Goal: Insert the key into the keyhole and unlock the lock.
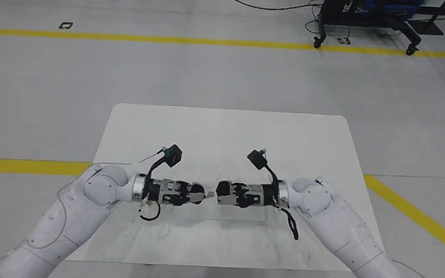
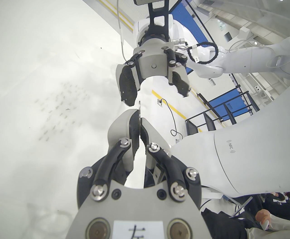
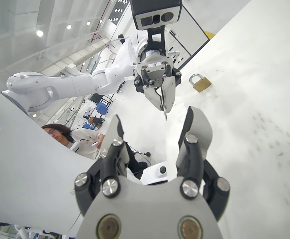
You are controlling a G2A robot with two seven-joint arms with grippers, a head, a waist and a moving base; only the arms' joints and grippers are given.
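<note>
Brass padlock on white table, left end effector pinching key, right end effector spread

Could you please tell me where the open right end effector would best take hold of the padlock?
Probably the brass body of the padlock, from above, closing across its two narrow sides: it lies flat on the table, and that leaves the end opposite the shackle free for the key.

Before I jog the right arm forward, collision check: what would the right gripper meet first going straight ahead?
Likely the key, held in the shut left gripper facing it head-on; its bow lines up with the gap of the open right gripper. Depth is hard to judge.
</note>
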